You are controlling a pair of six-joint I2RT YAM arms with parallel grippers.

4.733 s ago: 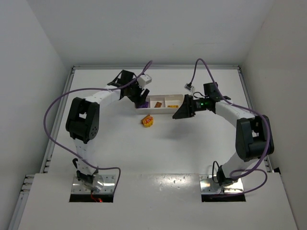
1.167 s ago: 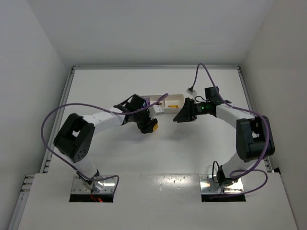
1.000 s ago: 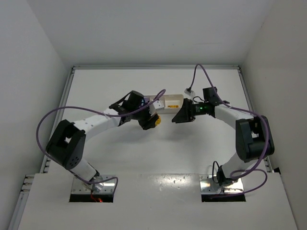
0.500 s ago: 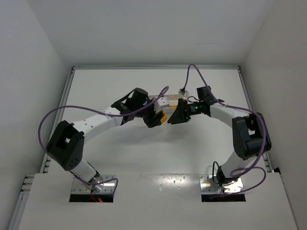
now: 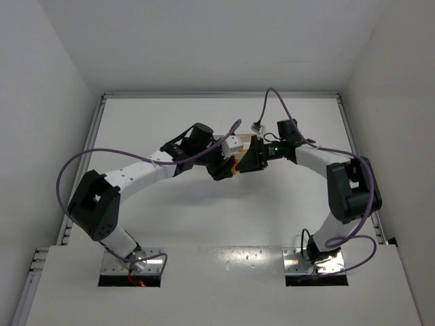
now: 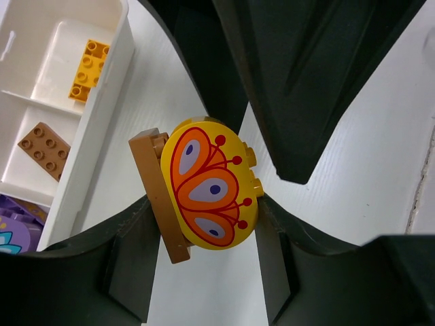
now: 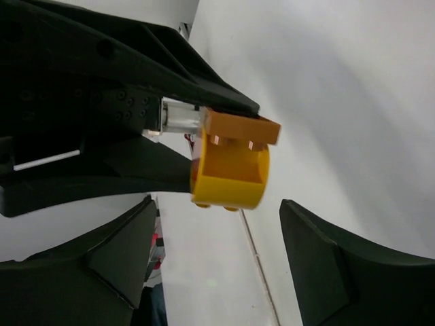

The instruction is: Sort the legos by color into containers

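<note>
My left gripper (image 6: 206, 207) is shut on a rounded yellow lego (image 6: 211, 183) with an orange and red pattern, stuck to a flat brown plate (image 6: 160, 197). It holds the lego above the table, beside the white tray (image 6: 102, 115). In the top view the left gripper (image 5: 225, 167) and right gripper (image 5: 246, 161) meet tip to tip, hiding most of the tray. My right gripper (image 7: 214, 261) is open, its fingers either side of the same yellow lego (image 7: 231, 173) but apart from it. The tray holds a yellow-orange lego (image 6: 87, 70), a brown lego (image 6: 44, 151) and a purple lego (image 6: 13, 231) in separate compartments.
The right gripper's dark fingers (image 6: 306, 81) fill the top of the left wrist view. White walls enclose the table on the left, back and right. Purple cables (image 5: 75, 170) loop over both arms.
The left gripper left the tray's left end, closed on the yellow lego on the table, lifted it and carried it right. The right gripper moved left to meet it.
</note>
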